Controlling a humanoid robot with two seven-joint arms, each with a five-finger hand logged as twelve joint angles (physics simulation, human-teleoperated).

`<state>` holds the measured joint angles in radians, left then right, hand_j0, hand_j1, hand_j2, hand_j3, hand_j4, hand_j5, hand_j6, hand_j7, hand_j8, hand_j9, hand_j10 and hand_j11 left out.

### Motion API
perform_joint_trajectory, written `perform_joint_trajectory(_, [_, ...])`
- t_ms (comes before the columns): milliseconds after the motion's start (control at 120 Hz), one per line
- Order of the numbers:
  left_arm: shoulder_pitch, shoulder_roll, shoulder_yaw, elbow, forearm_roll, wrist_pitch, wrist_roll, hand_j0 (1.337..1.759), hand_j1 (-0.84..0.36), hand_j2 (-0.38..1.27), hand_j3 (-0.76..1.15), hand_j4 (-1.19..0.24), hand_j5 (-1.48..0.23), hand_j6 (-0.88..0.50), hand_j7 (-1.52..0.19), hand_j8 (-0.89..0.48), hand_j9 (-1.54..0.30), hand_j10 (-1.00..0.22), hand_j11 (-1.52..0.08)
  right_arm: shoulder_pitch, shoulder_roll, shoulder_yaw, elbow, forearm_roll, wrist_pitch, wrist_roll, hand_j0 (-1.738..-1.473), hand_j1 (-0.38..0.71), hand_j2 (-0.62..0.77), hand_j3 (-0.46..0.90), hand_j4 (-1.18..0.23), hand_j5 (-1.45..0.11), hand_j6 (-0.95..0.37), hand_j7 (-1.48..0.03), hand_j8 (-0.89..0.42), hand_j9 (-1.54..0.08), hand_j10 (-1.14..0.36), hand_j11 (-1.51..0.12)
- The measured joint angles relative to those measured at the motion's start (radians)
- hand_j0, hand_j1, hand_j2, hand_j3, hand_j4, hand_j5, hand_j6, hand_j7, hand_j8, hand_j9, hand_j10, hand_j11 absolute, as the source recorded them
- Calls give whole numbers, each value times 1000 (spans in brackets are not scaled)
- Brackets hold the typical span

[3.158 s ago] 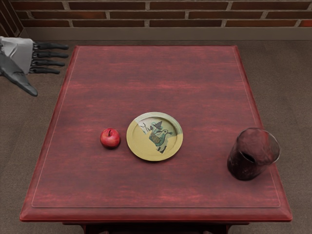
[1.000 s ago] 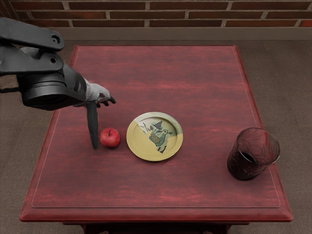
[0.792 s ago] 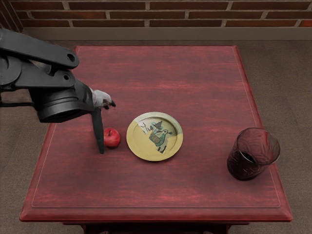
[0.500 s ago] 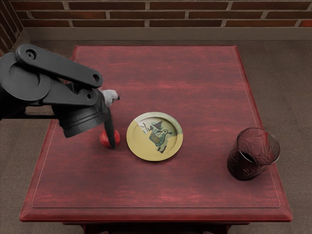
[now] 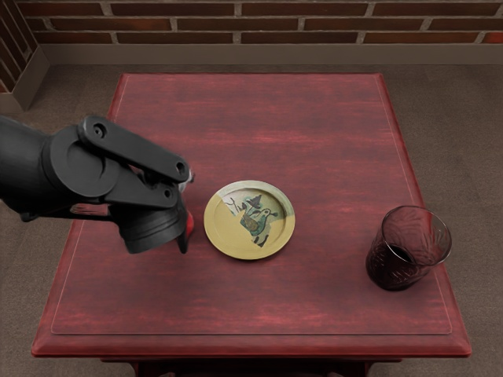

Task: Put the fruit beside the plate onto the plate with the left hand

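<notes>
Only a thin red sliver of the apple (image 5: 189, 224) shows, just left of the yellow plate (image 5: 219, 233) with a bird picture, near the middle of the table. My left arm comes in from the left edge, and its bulky black forearm and wrist lie over the apple. The left hand (image 5: 183, 232) is almost wholly hidden behind the wrist, right at the apple, so its grip cannot be made out. The plate has nothing on it. The right arm is out of view.
A dark red drinking glass (image 5: 407, 247) stands near the right edge of the red wooden table (image 5: 275, 118). A brick wall runs along the back, and brown floor surrounds the table.
The left arm has swung from the far left corner down and right across the table. Its wrist now covers the apple, which was in plain sight before. Plate and glass have not moved.
</notes>
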<state>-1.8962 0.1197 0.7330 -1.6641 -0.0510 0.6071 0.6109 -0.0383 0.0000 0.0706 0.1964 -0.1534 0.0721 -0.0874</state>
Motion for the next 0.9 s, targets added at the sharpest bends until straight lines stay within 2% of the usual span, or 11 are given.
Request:
perform_joint_trajectory(192, [5, 1, 5, 7, 0, 3, 0, 1658, 84, 45, 0, -221, -287, -222, -287, -222, -287, -221, -287, 0, 0, 0, 0, 0, 0, 0, -1658, -325, -4, 0, -20, -26, -20, -26, -20, -26, -20, -26])
perform_joint_trajectory(533, [41, -27, 19, 23, 7, 4, 0, 1658, 7, 58, 0, -285, -371, -286, -371, -286, -371, -285, -371, 0, 0, 0, 0, 0, 0, 0, -1658, -325, -4, 0, -20, -25, -20, -25, -20, -25, -20, -25])
perform_joint_trajectory(608, [78, -28, 18, 38, 8, 4, 0, 1658, -23, 63, 0, -311, -403, -311, -403, -311, -403, -311, -403, 0, 0, 0, 0, 0, 0, 0, -1658, -325, -4, 0, -20, -26, -20, -26, -20, -26, -20, -26])
perform_joint_trajectory(808, [99, -33, 8, 57, 12, 6, 1, 1658, -126, 85, 0, -417, -504, -378, -477, -374, -520, -407, -520, 0, 0, 0, 0, 0, 0, 0, -1658, -325, -4, 0, -20, -26, -20, -26, -20, -26, -20, -26])
perform_joint_trajectory(900, [103, -34, -3, 58, 5, 8, 4, 1658, -206, 97, 0, -479, -592, -312, -554, -417, -605, -470, -605, 0, 0, 0, 0, 0, 0, 0, -1658, -325, -4, 0, -20, -25, -20, -25, -20, -25, -20, -25])
